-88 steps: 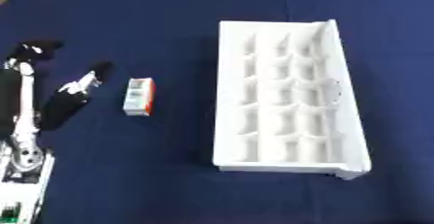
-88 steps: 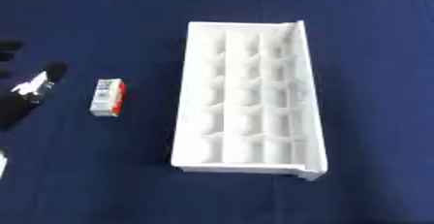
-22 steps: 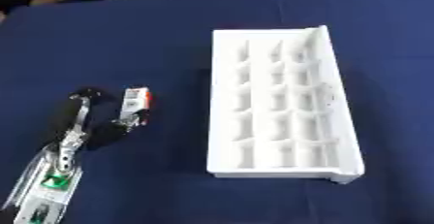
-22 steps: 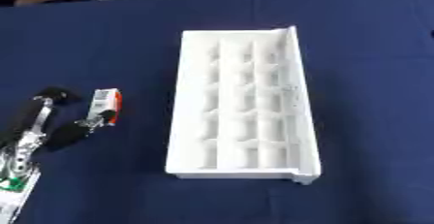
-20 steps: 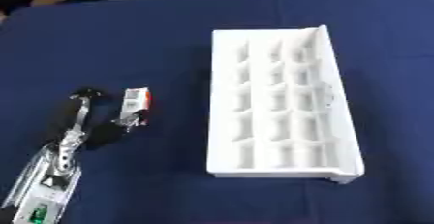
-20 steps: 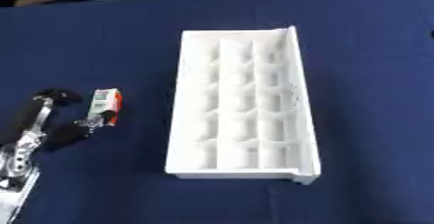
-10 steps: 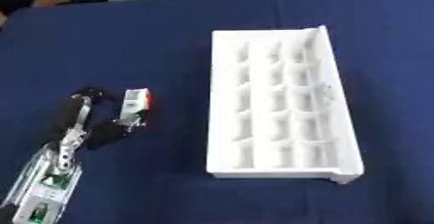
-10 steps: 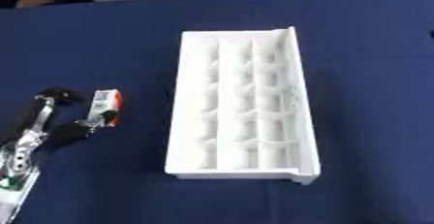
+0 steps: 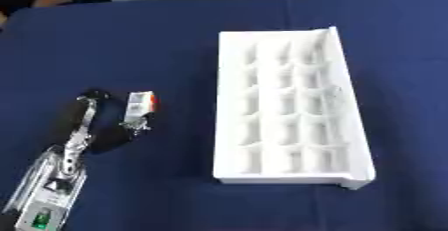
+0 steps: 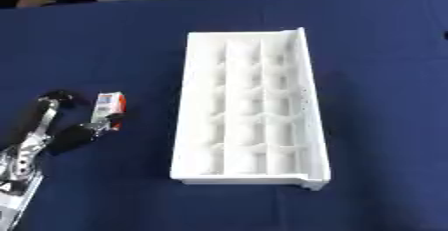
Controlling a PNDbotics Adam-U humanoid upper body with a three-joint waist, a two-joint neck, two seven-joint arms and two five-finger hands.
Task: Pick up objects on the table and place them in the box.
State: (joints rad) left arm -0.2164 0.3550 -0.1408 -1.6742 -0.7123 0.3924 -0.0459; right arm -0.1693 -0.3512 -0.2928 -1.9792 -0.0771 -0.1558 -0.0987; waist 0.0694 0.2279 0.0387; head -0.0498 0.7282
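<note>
Fingers of the left hand [image 9: 105,125] pinch a small white packet [image 9: 140,104] with an orange-red end, at the near left of the blue worktop [image 9: 131,40]. Well apart to its right lies the white box [image 9: 289,110], long, divided into rows of compartments, nothing between them. Packet stands tilted at the fingertips

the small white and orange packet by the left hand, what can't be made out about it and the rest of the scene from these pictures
- Small packet: its print is too blurred to read in either eye view.
- Left hand: whether its fingers actually pinch the packet is unclear; dark fingers blend into the blue cloth.
- White box: compartments look empty, but the walls hide parts of their floors.
- Right hand: outside both views.
</note>
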